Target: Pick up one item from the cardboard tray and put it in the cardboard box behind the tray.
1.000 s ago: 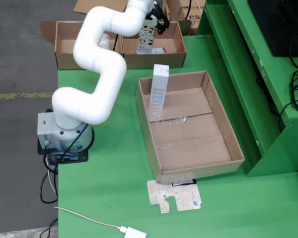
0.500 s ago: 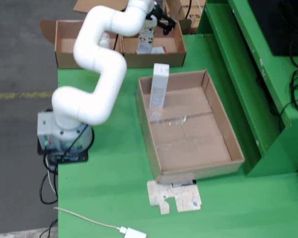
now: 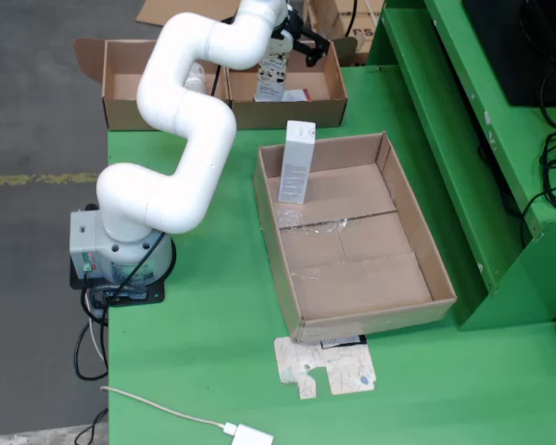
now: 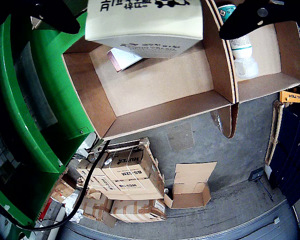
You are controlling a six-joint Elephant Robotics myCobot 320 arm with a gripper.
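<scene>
The white arm reaches over the cardboard box (image 3: 326, 100) behind the tray. My gripper (image 3: 293, 44) is open there, and a white printed carton (image 3: 271, 76) stands upright in the box under it. In the wrist view the carton (image 4: 145, 20) sits between the black fingers (image 4: 57, 17), with a gap on each side, over the box floor (image 4: 155, 85). Another white carton (image 3: 296, 162) stands upright in the far left corner of the big cardboard tray (image 3: 426, 250).
A small pink-and-white packet (image 4: 121, 57) lies on the box floor. The neighbouring box (image 3: 116, 83) holds a white bottle with a teal label and a white cap (image 4: 240, 47). Green shelving (image 3: 463, 139) runs along the right. A flattened carton (image 3: 324, 366) and a white cable (image 3: 167, 413) lie near the table's front.
The fingers, shut on the carton one second ago, have spread apart. The carton now stands let go in the box. The arm has barely moved.
</scene>
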